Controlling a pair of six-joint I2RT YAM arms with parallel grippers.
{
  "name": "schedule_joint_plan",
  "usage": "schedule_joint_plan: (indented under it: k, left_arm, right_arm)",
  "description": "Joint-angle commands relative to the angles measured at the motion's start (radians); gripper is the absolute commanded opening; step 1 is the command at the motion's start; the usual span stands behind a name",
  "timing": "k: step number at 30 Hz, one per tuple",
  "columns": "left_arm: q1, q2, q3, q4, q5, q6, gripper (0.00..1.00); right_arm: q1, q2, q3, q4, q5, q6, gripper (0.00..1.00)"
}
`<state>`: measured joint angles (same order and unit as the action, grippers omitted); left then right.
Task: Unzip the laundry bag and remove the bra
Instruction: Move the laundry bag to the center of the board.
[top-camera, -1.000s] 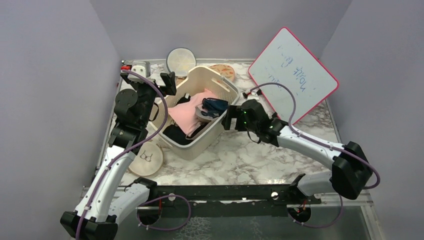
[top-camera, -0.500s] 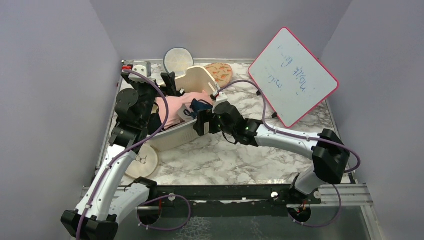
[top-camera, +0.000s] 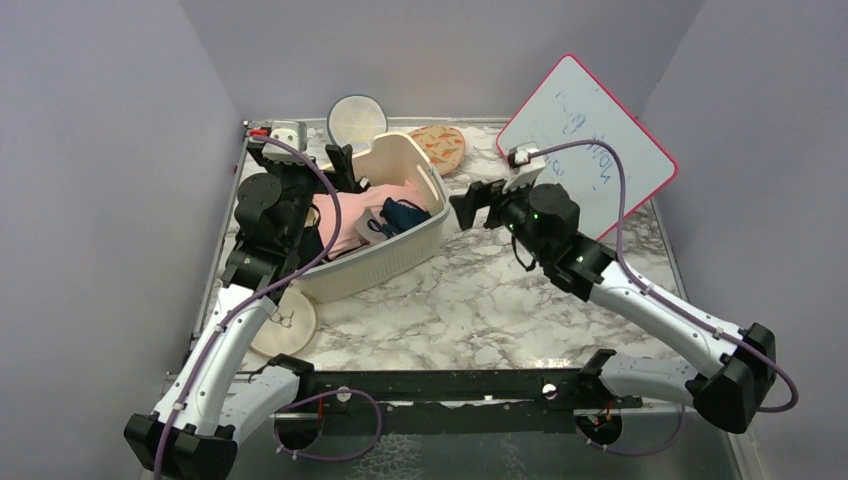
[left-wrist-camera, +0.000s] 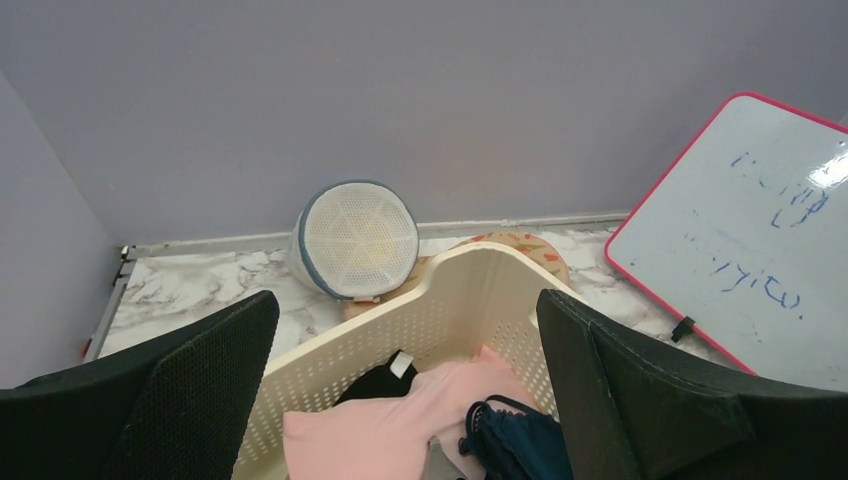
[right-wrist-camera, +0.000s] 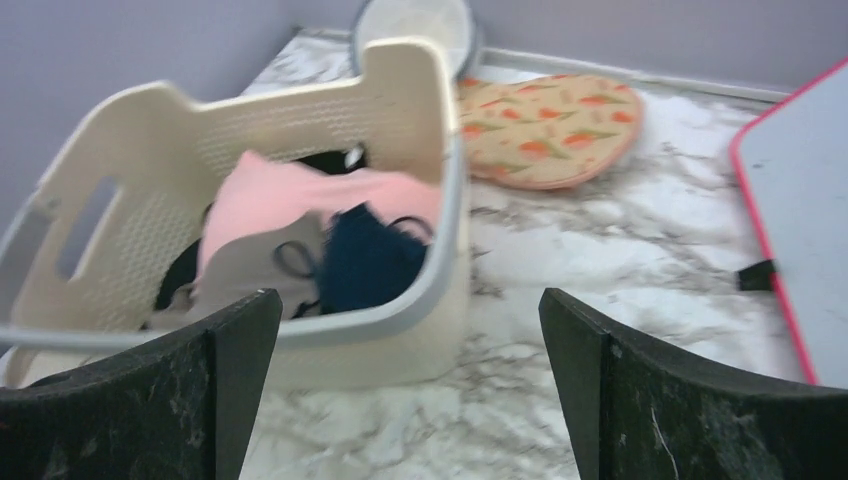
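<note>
Left fingers spread wide, nothing held, hovering over left end of basket. Cream disc lying near-left on marble surface. Basket tilted; pink garment and dark blue garment inside. Mesh case propped at back wall. Laundry bag laid flat behind basket, long axis left-to-right along back edge, left end just beside basket rim. Right fingers spread wide, nothing held, hovering right of basket. Whiteboard leaned at right; bare marble between it and bag. Walls close at left and behind.
</note>
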<state>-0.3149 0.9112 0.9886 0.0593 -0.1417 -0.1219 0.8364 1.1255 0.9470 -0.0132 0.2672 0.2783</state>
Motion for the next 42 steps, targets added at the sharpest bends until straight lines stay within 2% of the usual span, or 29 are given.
schedule_joint_plan:
  k: [1,8,12,16,19,22,28,31,34,36,40,42]
  left_arm:
    - [0.009,0.006,-0.006,0.028,0.03,-0.003,0.99]
    - [0.008,0.014,-0.011,0.034,0.04,-0.007,0.99]
    - [0.007,0.014,-0.014,0.043,0.064,-0.016,0.99]
    - [0.004,0.012,-0.018,0.049,0.078,-0.021,0.99]
    - [0.001,0.006,-0.02,0.054,0.082,-0.021,0.99]
    - [0.0,0.0,-0.023,0.058,0.083,-0.023,0.99]
    - [0.0,-0.008,-0.031,0.07,0.107,-0.042,0.99]
    - [0.0,-0.015,-0.033,0.073,0.118,-0.048,0.99]
    - [0.0,-0.015,-0.034,0.075,0.123,-0.05,0.99]
    - [0.0,-0.019,-0.034,0.077,0.125,-0.051,0.99]
    - [0.0,-0.024,-0.036,0.079,0.125,-0.05,0.99]
    - [0.0,-0.023,-0.036,0.079,0.126,-0.05,0.99]
  right_arm:
    - [-0.185,0.111,0.032,0.017,-0.115,0.026,1.0]
    - [-0.403,0.408,0.209,0.065,-0.418,0.213,1.0]
    - [-0.448,0.59,0.363,0.095,-0.477,0.271,1.0]
    - [-0.504,0.821,0.565,0.074,-0.596,0.405,1.0]
    - [-0.513,0.995,0.725,0.037,-0.612,0.454,1.0]
    - [-0.513,1.121,0.834,-0.004,-0.567,0.5,1.0]
    - [-0.514,1.19,0.826,0.038,-0.46,0.575,0.99]
    - [-0.516,1.231,0.828,0.072,-0.485,0.598,0.89]
    - [-0.516,1.262,0.825,0.12,-0.498,0.624,0.86]
    - [-0.516,1.286,0.849,0.14,-0.505,0.629,0.8]
    - [-0.516,1.324,0.875,0.15,-0.51,0.674,0.75]
    - [-0.516,1.318,0.848,0.192,-0.514,0.699,0.67]
